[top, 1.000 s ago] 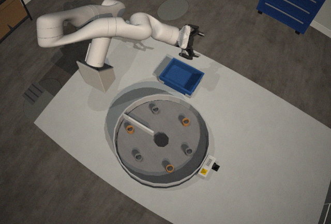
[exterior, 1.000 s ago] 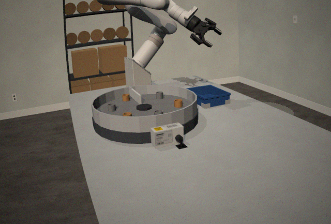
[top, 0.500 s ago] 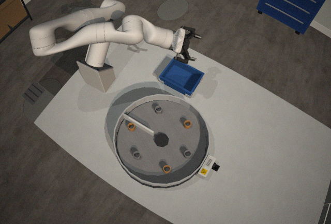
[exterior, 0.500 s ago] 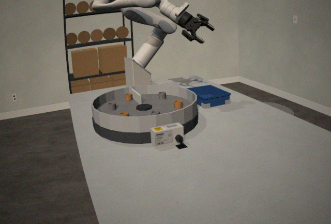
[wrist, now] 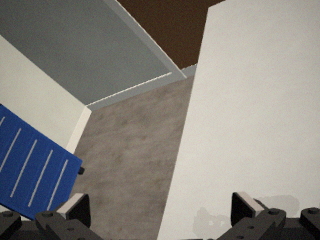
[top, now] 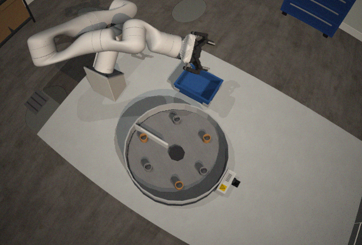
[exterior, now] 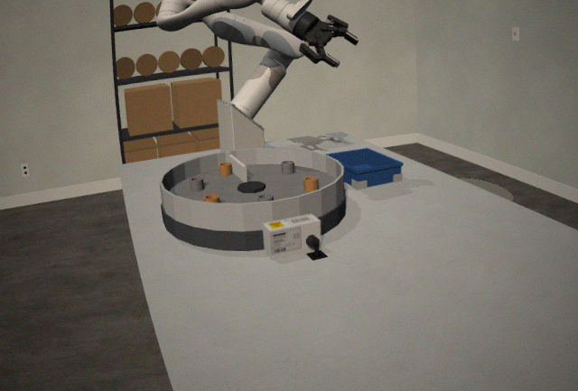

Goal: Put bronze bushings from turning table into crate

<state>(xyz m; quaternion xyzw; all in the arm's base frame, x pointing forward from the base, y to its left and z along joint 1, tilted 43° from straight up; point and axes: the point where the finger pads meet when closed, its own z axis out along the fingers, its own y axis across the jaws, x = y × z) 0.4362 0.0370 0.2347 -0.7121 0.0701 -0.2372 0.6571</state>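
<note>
- Hand (top: 209, 55) (exterior: 342, 51) (wrist: 160, 210) high over the far side of the crate (top: 193, 94) (exterior: 373, 176), fingers spread wide, released, nothing between them.
- Three bronze bushings (top: 206, 141) (exterior: 311, 184), all on the turning table (top: 175, 167) (exterior: 209, 216). In the top view the nearest lies down-picture from the hand, with the crate between; the other two lie farther across.
- Bushings stand upright, long axes vertical, bores up. Fingers point outward, toward the right of the top view; the wrist view gives only surface (top: 278, 149) (exterior: 373, 283) (wrist: 260, 100), floor, walls and a blue drawer cabinet (top: 318, 5) (wrist: 35, 160). A pick would likely need the hand swung back and tipped downward.
- One arm only; no choice of side.
- Three steel bushings (top: 176, 123) (exterior: 287, 167) alternate with the bronze around the dark hub (top: 176, 152) (exterior: 251, 187). Neighbours to be spared.
- In the way: raised rim all round, so descent best from above. A pale bar (top: 154, 136) (exterior: 238, 167) runs from rim toward hub, close beside one bronze bushing; fingers could knock it there.
- Should the table be turning, the target would drift; timing would matter.
- No bushing visible in the crate; sorting judged at its start.
</note>
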